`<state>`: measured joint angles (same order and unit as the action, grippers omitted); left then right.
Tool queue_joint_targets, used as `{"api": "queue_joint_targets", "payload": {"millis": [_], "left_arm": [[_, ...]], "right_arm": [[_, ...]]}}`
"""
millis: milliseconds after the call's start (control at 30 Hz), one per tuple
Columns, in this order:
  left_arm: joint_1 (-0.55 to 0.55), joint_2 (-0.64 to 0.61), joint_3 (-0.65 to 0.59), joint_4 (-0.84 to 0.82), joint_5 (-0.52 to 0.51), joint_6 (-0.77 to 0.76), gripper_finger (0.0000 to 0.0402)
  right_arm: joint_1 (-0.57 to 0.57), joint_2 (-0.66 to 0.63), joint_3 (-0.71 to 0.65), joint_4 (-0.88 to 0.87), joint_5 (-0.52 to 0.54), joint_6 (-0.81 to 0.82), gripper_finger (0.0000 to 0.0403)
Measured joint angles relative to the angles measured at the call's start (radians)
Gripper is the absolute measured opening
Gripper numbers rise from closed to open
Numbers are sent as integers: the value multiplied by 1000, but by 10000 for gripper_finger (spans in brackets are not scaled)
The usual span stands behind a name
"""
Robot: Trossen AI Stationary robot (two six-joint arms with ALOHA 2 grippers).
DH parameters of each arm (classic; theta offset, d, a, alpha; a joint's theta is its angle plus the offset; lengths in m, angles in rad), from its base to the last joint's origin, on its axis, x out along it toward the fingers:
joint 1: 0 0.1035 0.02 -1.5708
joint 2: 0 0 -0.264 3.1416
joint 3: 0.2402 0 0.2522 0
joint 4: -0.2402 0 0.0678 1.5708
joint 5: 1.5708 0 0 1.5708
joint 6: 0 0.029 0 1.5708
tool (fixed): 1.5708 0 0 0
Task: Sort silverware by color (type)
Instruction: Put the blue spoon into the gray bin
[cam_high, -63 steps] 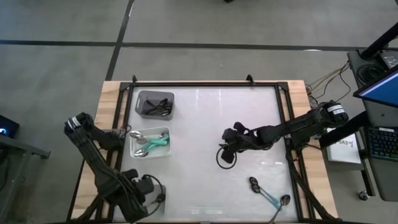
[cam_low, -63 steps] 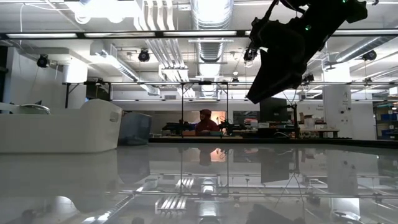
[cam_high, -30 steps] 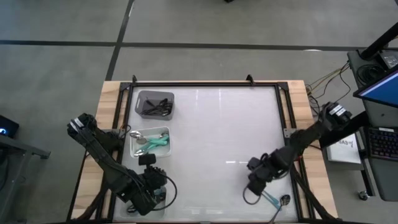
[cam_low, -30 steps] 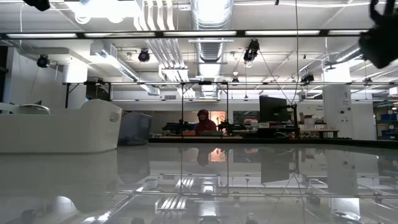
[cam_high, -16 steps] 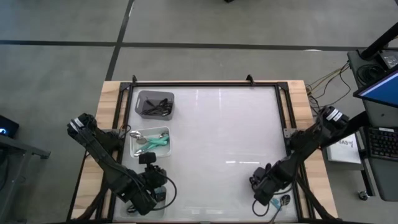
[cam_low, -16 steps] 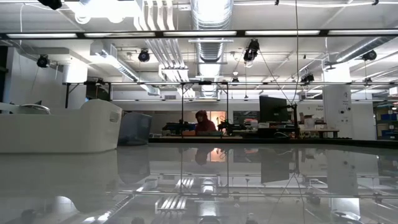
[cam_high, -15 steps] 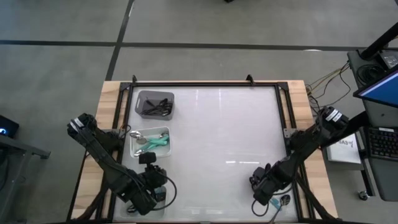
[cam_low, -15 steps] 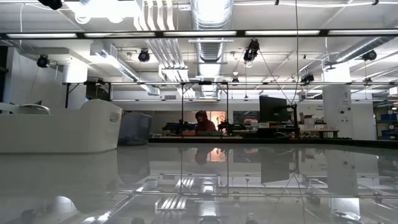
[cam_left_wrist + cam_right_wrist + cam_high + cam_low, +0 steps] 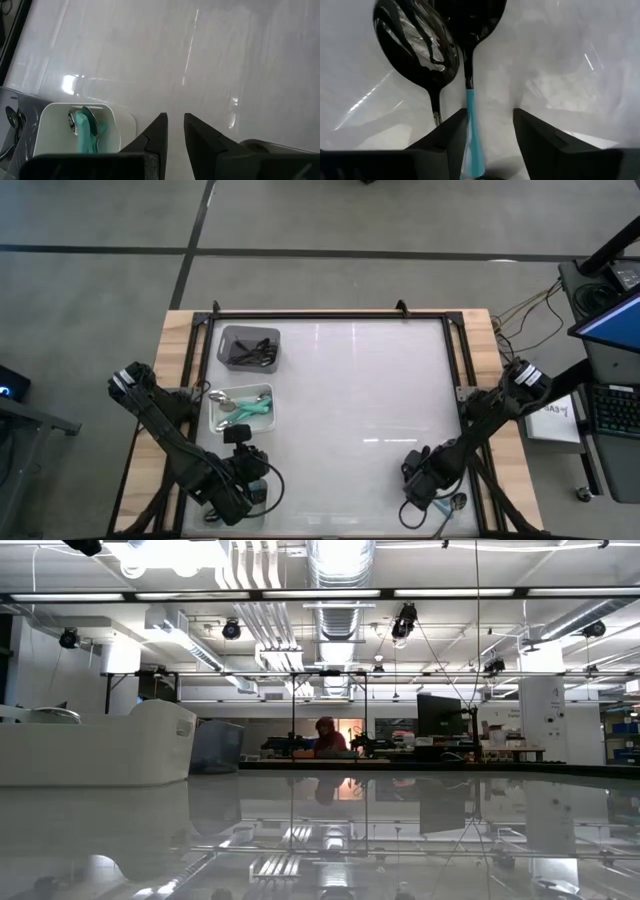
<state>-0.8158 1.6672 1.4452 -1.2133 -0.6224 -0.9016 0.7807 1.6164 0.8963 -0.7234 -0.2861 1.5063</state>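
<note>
Teal-handled spoon (image 9: 471,117) handle end cut off; high view: right end effector (image 9: 425,485) covers spoons.

Glossy white tabletop (image 9: 320,840) fills the foreground, mirroring the ceiling lights. A white plastic rectangular bin (image 9: 100,745) sits on it at far left. Well behind the bin, in the room, a person in a dark red hooded top (image 9: 326,736) sits at a long workbench (image 9: 420,764).
</note>
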Motion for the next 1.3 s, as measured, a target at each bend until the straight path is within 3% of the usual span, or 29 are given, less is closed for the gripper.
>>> {"api": "queue_joint_targets", "payload": {"millis": [200, 500, 767, 867, 967, 1100, 1300], "left_arm": [[0, 0, 0, 0, 0, 0, 46], [0, 0, 0, 1, -13, -5, 46], [1, 0, 0, 11, -84, -17, 46], [1, 3, 0, 13, -189, -72, 46], [7, 16, 0, 13, -284, -188, 46], [30, 37, 0, 12, -342, -336, 46], [80, 95, -2, 10, -381, -370, 46]], "right_arm": [[-22, 5, -2, -7, 52, -39, 117], [-90, 19, -3, -6, 111, -198, 17], [-180, 5, -4, -2, 148, -349, 11], [-226, -13, -4, 2, 172, -415, 10], [-274, -36, -5, 7, 232, -480, 10], [-337, -54, 18, 6, 403, -575, 9], [-407, -67, 118, 47, 600, -769, 9]]}}
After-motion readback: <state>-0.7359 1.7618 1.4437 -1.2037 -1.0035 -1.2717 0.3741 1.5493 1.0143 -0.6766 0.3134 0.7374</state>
